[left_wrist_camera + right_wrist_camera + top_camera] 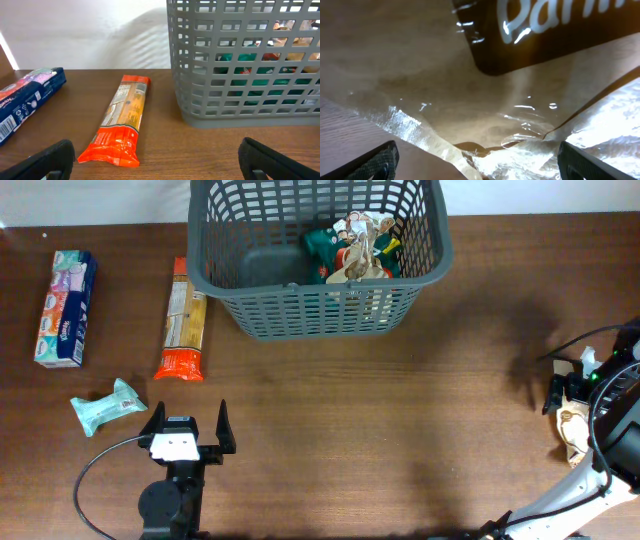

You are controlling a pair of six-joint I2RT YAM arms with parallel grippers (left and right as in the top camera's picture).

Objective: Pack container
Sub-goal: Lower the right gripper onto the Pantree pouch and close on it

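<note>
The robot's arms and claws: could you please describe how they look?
Both arms are black and white. The left claw has two dark tapered fingers on a white block, with a thin black cable looping beside its round base. The right arm has a white lower link and a black cable arching above it.

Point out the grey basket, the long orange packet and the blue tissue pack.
grey basket (310, 312): overhead view, slotted near wall.
long orange packet (121, 117): left wrist view, middle of its face.
blue tissue pack (66, 308): overhead view, middle of its top.
</note>
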